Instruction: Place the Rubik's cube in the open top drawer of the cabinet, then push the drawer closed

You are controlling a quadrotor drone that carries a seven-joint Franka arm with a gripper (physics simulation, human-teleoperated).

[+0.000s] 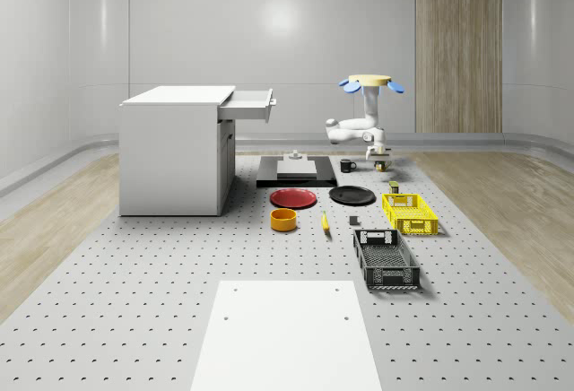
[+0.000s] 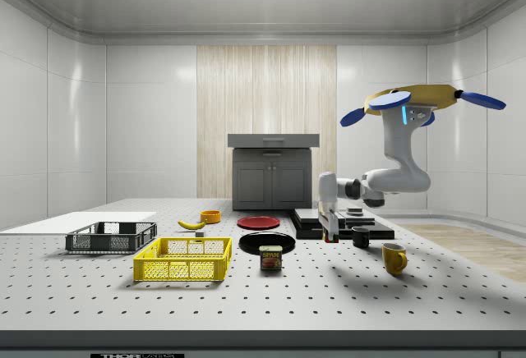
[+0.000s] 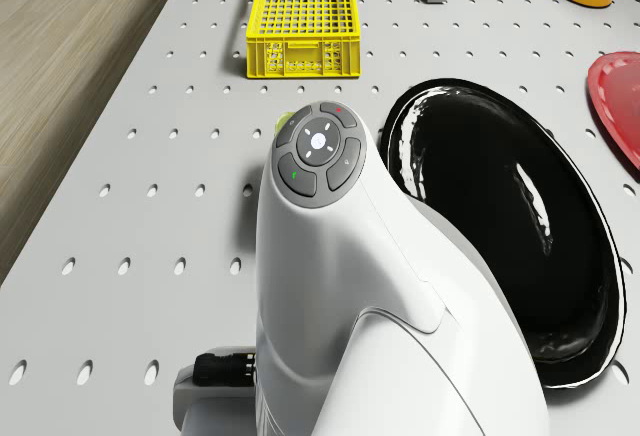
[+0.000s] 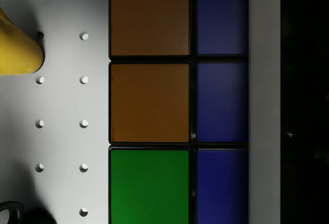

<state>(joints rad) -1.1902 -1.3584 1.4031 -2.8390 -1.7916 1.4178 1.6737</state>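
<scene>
Whole-scene view, nearest first: a white board (image 1: 287,342) lies flat on the perforated worktop (image 1: 108,301). Behind it, toward that view's right, stand a grey crate (image 1: 386,259) and then a yellow crate (image 1: 410,212). Level with the yellow crate, near the middle, are an orange bowl (image 1: 283,220), a banana (image 1: 325,222) and a small grey block (image 1: 353,221). A red plate (image 1: 293,197) and a black plate (image 1: 352,195) lie side by side just beyond. A tin (image 2: 270,258) stands near the yellow crate's far end.

Farther back, the arm (image 2: 394,179) reaches down with the jaws pointed at the worktop, just beside a black mat (image 1: 296,174). The jaws are clenched. The Rubik's cube (image 4: 177,100) is held in the jaws, above the worktop, between the mat's edge and a yellow mug (image 4: 18,44), with a black mug (image 1: 347,165) close by. Its visible face shows orange, green and blue squares.

The drone (image 2: 411,99) hovers over this far right part of the worktop. Toward the whole-scene view's left stands the cabinet (image 1: 175,153), well apart from the cube. Its top drawer (image 1: 253,104) is pulled out.
</scene>
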